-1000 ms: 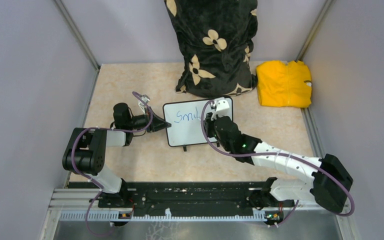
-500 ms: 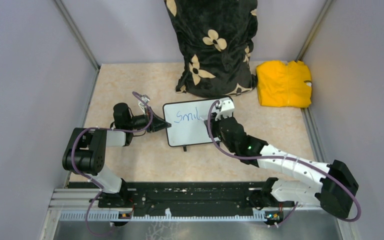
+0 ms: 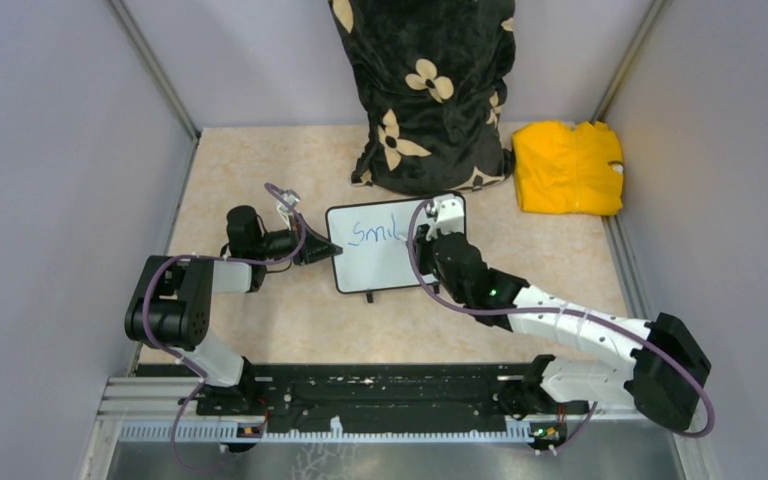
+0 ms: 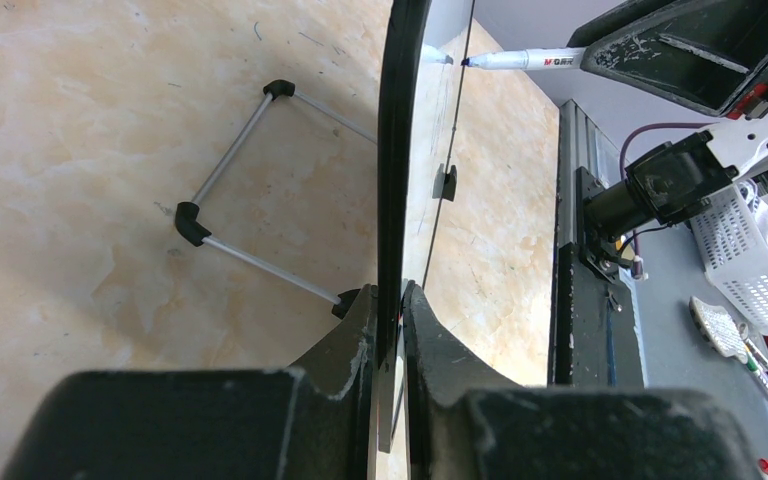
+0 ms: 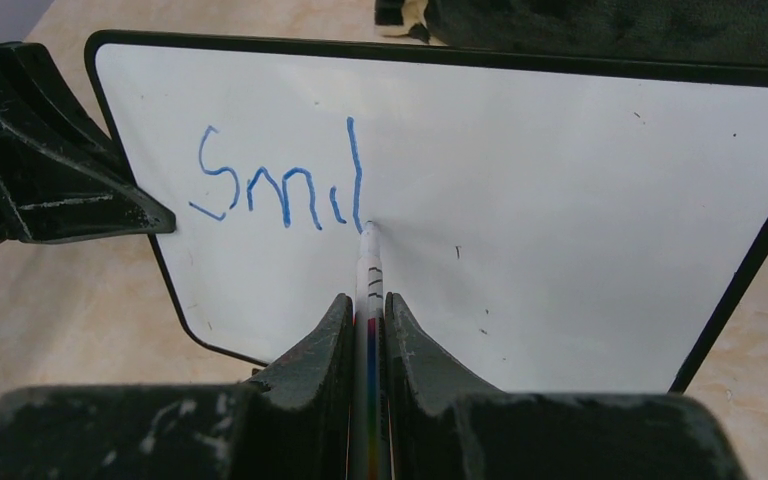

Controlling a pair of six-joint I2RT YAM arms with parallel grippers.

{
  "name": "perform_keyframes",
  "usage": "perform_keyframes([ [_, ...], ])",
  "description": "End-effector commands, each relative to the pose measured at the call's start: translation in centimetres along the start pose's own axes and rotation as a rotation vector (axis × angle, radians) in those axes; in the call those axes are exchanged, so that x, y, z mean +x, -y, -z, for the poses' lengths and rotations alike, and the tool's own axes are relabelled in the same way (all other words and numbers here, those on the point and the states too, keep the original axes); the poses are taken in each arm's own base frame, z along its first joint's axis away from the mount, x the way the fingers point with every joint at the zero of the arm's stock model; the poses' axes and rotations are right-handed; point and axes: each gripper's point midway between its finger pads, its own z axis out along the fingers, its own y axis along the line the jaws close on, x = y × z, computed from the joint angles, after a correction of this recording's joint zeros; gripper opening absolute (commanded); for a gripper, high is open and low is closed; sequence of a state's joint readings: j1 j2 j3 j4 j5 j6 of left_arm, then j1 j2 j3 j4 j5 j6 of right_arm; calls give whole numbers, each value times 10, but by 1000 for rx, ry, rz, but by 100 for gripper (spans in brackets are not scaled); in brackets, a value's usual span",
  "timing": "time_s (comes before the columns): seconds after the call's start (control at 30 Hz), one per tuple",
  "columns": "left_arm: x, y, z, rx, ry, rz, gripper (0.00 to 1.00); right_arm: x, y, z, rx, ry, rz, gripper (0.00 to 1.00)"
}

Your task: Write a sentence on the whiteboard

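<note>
Right gripper (image 5: pixel 368 300): pressed onto a marker (image 5: pixel 369 262) that lies in the slot between its fingers.
Marker: long axis runs from the gripper toward the far edge, tip forward and touching the board (image 5: pixel 560 220) at the foot of the last blue stroke.
Writing (image 5: pixel 280 185): blue letters "Smil" in one line, on the left half of the board, reading left to right along its long axis.
Left gripper (image 4: pixel 390 300): closed on the board's left short edge, one finger on each face.
Board: mid-desk, nearer the far edge; long axis roughly parallel to the near edge, two black feet on its near long edge.
Change: against half a second ago the right arm's elbow has drawn slightly inward and the gripper (image 3: pixel 428 238) sits a touch nearer the letters; board and left gripper (image 3: pixel 322 250) have not shifted.
Stand (image 4: pixel 250 180): thin wire frame with black corners, behind the board in the left wrist view.
Bag (image 3: pixel 425 90): black, flowered, at the far edge just beyond the board.
Cloth (image 3: pixel 568 168): yellow, in the far right corner.
</note>
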State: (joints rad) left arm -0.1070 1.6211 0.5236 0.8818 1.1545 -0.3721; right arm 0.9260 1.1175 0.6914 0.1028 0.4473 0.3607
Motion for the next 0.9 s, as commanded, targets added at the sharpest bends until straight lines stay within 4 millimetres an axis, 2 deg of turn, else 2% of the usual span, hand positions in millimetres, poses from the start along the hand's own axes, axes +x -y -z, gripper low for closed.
perform_keyframes([
  [0.0, 0, -4, -3, -16, -4, -26, 0, -34, -4, -3, 16, 79, -33, 0],
  [0.47, 0, -4, -3, -16, -4, -26, 0, -33, 15, -2, 92, 76, -22, 0],
  [0.87, 1, -4, -4, -15, -6, -25, 0, -47, 18, 1, 107, 112, -21, 0],
])
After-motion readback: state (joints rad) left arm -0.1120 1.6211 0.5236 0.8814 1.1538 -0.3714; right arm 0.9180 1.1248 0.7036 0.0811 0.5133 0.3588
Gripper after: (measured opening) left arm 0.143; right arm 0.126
